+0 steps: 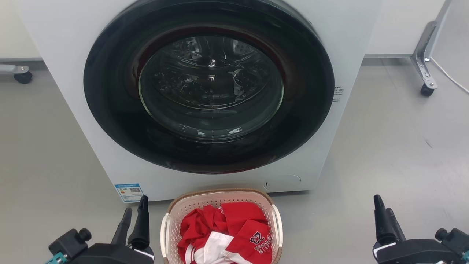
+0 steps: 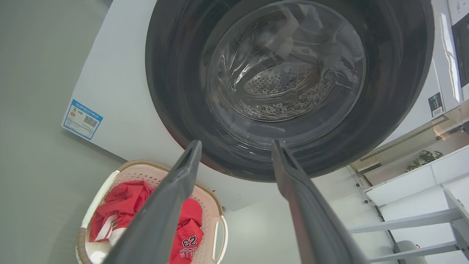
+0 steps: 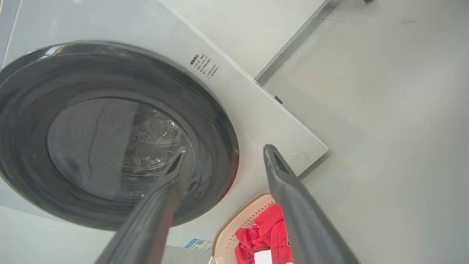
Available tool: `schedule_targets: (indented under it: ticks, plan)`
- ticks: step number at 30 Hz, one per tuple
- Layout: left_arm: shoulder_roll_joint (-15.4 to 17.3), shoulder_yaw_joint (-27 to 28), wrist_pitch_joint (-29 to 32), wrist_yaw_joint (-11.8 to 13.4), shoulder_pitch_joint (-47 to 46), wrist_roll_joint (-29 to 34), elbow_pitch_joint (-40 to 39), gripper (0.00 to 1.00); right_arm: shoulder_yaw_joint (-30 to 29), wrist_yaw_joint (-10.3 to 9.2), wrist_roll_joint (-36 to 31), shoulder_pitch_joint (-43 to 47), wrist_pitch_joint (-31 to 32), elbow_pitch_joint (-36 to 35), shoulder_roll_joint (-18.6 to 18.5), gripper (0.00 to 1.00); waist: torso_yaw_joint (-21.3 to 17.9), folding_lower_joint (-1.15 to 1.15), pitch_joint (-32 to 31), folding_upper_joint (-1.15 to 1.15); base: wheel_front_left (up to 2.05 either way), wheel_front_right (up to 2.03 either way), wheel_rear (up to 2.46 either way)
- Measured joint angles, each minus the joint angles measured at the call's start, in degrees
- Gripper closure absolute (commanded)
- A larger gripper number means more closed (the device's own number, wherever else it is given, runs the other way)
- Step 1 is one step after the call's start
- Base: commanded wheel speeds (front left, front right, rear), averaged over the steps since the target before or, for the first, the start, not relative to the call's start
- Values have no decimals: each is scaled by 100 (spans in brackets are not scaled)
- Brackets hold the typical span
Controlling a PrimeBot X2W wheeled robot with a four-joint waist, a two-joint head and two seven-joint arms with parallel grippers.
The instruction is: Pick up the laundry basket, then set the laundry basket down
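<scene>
Shows, on a grey floor (image 1: 395, 146), a white front-loading washing machine (image 1: 69, 55) with its round dark door (image 1: 210, 86) shut. Places the laundry basket (image 1: 216, 201) upright on the floor just in front of the machine's base, below the door and between the two grippers; cream, perforated, with a brown rim and white side handles. Includes, inside the basket, red and white garments (image 1: 234, 223), one marked 23. Sets the left gripper (image 1: 136, 204) near the basket's left handle without touching, fingers spread apart and empty. Sets the right gripper (image 1: 383, 204) well off to the basket's right, fingers likewise parted, gripping nothing. Marks the machine's lower left corner with a small blue label (image 1: 128, 192).
</scene>
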Motion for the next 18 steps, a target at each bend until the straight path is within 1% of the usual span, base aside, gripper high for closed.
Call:
schedule_targets:
  ticks: [9, 18]
  plan:
    - [45, -225, -205, 121, 1, 1057, -133, 0, 258, -145, -1006, 42, -185, -133, -59, 0, 7, 0, -17, 0, 0, 0, 0]
    - [66, -387, -403, 260, 16, 1947, -265, 0, 414, -255, -1850, 95, -387, -320, -58, 0, 8, 0, -51, 0, 0, 0, 0]
